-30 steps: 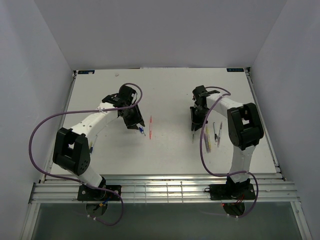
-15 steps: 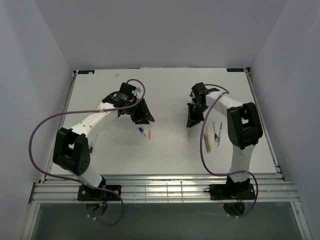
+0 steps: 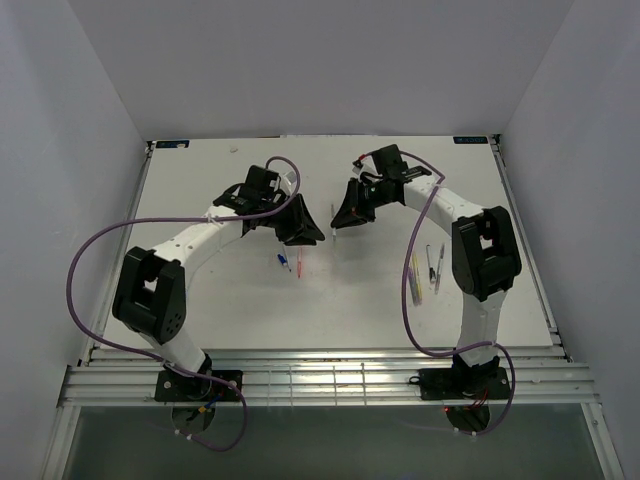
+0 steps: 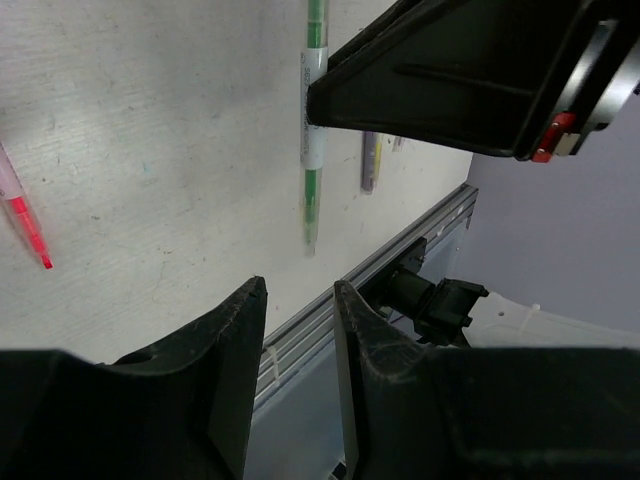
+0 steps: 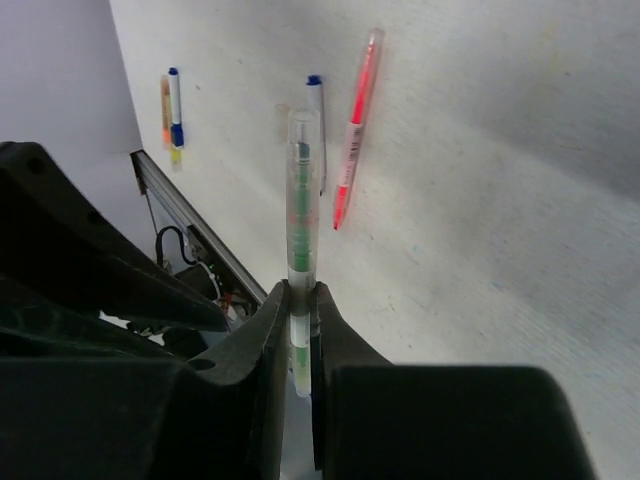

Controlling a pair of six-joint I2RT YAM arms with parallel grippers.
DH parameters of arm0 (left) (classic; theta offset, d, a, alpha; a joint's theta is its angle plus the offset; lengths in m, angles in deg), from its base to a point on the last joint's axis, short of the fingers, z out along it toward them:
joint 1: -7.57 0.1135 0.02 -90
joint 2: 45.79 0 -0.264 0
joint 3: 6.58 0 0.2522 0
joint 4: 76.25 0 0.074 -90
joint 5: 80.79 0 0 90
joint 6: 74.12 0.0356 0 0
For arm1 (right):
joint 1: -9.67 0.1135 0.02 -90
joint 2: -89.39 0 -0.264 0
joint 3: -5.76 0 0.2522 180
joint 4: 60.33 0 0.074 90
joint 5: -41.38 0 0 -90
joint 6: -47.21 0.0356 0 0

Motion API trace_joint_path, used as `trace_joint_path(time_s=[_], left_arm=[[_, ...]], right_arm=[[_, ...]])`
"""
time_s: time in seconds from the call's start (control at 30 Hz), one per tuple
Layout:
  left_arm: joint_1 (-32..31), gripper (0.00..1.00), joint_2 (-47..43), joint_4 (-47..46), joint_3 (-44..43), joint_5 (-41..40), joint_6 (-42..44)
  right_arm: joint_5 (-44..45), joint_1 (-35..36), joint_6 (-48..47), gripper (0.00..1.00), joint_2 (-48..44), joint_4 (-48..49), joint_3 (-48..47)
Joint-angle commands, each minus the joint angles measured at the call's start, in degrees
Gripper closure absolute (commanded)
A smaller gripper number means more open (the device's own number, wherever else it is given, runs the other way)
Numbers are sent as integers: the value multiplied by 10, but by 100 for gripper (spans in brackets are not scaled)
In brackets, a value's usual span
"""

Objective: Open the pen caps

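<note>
My right gripper [image 5: 298,295] is shut on a green pen [image 5: 300,200] around its middle, holding it off the table; the pen's clear far end sticks out ahead of the fingers. Which end carries the pen cap I cannot tell. In the left wrist view the same green pen [image 4: 313,130] hangs from the right gripper [image 4: 470,70], ahead of my left gripper [image 4: 298,290], which is open with nothing between its fingers. From above, the left gripper [image 3: 312,234] and right gripper [image 3: 338,220] face each other closely over the table's middle.
A red pen [image 3: 300,262] and a blue-white pen [image 3: 284,262] lie on the table just below the grippers. Yellow pens [image 3: 415,278] and grey pens [image 3: 434,265] lie by the right arm. A metal rail [image 3: 320,370] runs along the near edge.
The right gripper closed on the green pen, lifted it and carried it left to the middle. The left gripper swung right toward it and narrowed slightly.
</note>
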Motion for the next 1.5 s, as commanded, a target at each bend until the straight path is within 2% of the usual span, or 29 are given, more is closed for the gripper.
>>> trace_joint_path(time_s=[0.0, 0.73, 0.87, 0.9, 1.0, 1.03, 1.07, 1.17, 1.33, 1.47], left_arm=[[-10, 57, 2, -20, -4, 30, -1], [-30, 58, 24, -19, -15, 33, 4], [-30, 68, 25, -16, -19, 35, 6], [-30, 77, 25, -14, -18, 37, 6], [-30, 87, 26, -13, -15, 42, 7], [-30, 88, 25, -11, -15, 41, 8], [-30, 89, 24, -10, -14, 38, 10], [-30, 94, 21, 0, -18, 28, 16], [-30, 100, 24, 7, -23, 25, 19], [-30, 100, 23, 7, -24, 23, 21]], right_arm=[[-52, 7, 51, 92, -22, 59, -25], [-69, 28, 102, 92, -24, 109, -13], [-69, 29, 105, 92, -28, 114, -7], [-69, 29, 106, 92, -29, 116, -6], [-75, 29, 110, 91, -24, 121, -6], [-81, 29, 111, 87, -21, 121, -8], [-83, 30, 111, 75, -19, 121, -8], [-92, 33, 102, 67, -16, 115, -8], [-103, 44, 96, 63, -19, 115, 6], [-109, 53, 104, 69, -17, 128, 17]])
